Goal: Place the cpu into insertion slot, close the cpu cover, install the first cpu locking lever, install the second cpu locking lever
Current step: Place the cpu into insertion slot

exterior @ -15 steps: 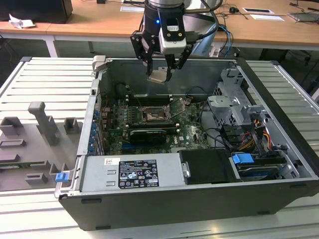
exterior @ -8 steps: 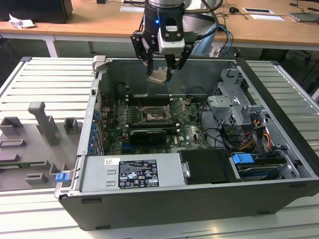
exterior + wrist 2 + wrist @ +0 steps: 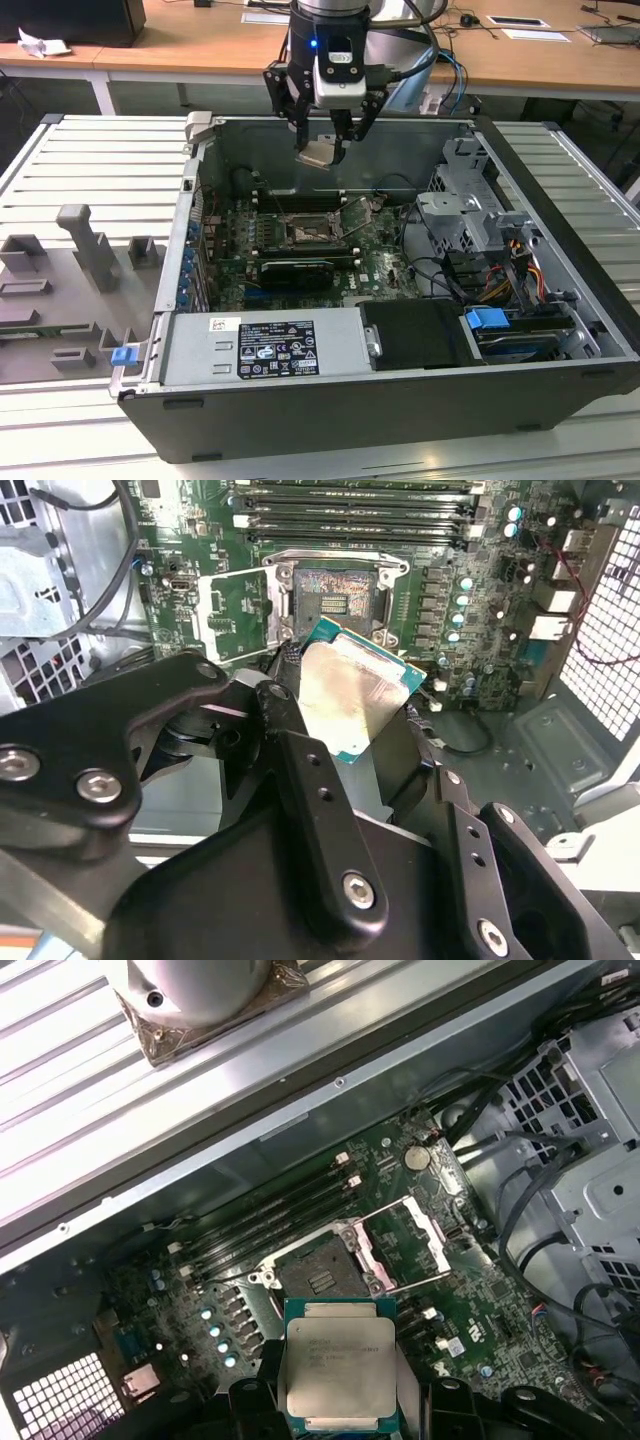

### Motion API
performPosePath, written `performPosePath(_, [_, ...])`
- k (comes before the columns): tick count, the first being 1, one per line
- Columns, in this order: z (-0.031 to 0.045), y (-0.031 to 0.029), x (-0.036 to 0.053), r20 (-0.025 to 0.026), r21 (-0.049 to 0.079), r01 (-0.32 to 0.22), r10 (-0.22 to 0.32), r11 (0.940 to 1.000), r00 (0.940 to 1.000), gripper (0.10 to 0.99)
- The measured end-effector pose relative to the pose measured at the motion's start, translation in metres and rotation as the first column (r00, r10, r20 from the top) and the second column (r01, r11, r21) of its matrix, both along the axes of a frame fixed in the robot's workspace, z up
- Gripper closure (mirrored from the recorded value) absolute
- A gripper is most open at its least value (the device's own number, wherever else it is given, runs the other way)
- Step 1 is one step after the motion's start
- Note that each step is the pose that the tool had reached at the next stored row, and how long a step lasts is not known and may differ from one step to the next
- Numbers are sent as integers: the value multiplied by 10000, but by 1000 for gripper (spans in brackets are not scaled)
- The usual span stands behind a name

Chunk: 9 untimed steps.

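Nearest the exterior camera lies the black wall of an open case (image 3: pixel 330 425), resting on its side on a slatted metal surface (image 3: pixel 90 165). Just inside that wall sits a grey power supply (image 3: pixel 265 345) with a white label. Toward the exterior view's right of it there is a blue tab (image 3: pixel 488 322) among cables. Grey plastic fixtures (image 3: pixel 85 245) stand on the surface at the exterior view's left, apart from the case.

Deeper in the case, the green board (image 3: pixel 385 265) carries a long black card (image 3: pixel 300 268). Just beyond the card is the slot (image 3: pixel 315 1275), its dark centre uncovered. The cover (image 3: pixel 405 1240) is swung up off the slot and stands tilted beside it, with the board showing through its cut-out. Long memory slots (image 3: pixel 270 1225) run past the slot on its far side. A metal drive cage (image 3: pixel 465 215) fills the case at the exterior view's right.

Above the far part of the board hangs the hand (image 3: pixel 322 140), its black fingers (image 3: pixel 290 720) closed on opposite edges of the cpu (image 3: pixel 340 1365). The cpu is held in the air, tilted, clear of the board and not touching the slot. Both wrist views show its pale metal face, with the open slot just beyond it.

Behind the case, past its far wall, stands a wooden surface (image 3: pixel 200 45) with papers on it.
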State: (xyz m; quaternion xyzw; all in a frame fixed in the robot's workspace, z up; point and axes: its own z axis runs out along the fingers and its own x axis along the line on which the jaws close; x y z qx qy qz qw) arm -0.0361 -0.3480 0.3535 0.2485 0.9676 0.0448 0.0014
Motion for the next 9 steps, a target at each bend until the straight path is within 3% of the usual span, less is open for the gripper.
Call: performPosePath(9, [-4, 0, 0, 0, 1, 665, -665, 9978, 9978, 561])
